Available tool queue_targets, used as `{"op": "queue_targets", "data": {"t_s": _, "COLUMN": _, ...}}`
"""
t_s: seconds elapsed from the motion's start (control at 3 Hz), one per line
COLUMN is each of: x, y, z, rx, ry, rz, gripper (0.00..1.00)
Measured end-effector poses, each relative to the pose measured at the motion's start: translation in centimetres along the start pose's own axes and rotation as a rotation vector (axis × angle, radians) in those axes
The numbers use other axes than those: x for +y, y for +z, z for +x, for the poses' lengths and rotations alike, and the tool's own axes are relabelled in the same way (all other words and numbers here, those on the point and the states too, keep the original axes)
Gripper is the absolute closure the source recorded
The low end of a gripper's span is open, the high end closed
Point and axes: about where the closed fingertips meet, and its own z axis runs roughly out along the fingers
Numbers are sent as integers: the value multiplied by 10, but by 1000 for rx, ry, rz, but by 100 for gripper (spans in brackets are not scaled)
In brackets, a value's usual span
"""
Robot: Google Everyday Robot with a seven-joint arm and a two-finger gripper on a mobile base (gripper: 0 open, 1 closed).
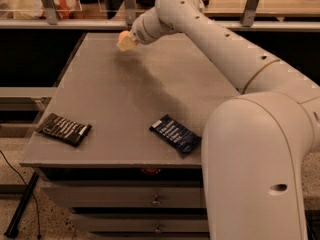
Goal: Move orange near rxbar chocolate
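Camera view is filled on the right by the white robot body (255,169), from which the arm (220,39) is stretched up and across to the upper left of the frame. The gripper (125,41) is seen at the end of that arm, pale yellow, poised over the far left part of the grey table (125,99), close to its back edge. The orange (122,34) is seen only as a small orange patch at the upper left of the gripper's tip, pressed against it and largely hidden by it. The gripper is clamped on the fruit, but it cannot be told whether the fruit is lifted off the tabletop.

The rxbar chocolate (64,129) is laid flat at the lower left of the table, close to the front left corner, its white lettering turned upward. It is kept well apart from the orange, with most of the table's depth between them. A dark blue bar (175,134) is laid flat near the front edge at lower centre, just beside the robot body. Drawers (125,196) are seen beneath the tabletop.
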Motion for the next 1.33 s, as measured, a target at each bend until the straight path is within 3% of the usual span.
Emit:
{"op": "queue_targets", "data": {"t_s": 0.33, "x": 32, "y": -30, "z": -12, "rx": -50, "ry": -81, "rz": -102, "gripper": 100}}
{"op": "queue_targets", "data": {"t_s": 0.67, "x": 78, "y": -68, "z": -23, "rx": -91, "ry": -176, "rz": -217, "gripper": 100}}
{"op": "queue_targets", "data": {"t_s": 1.33, "x": 181, "y": -111, "z": -34, "rx": -190, "ry": -314, "rz": -535, "gripper": 100}}
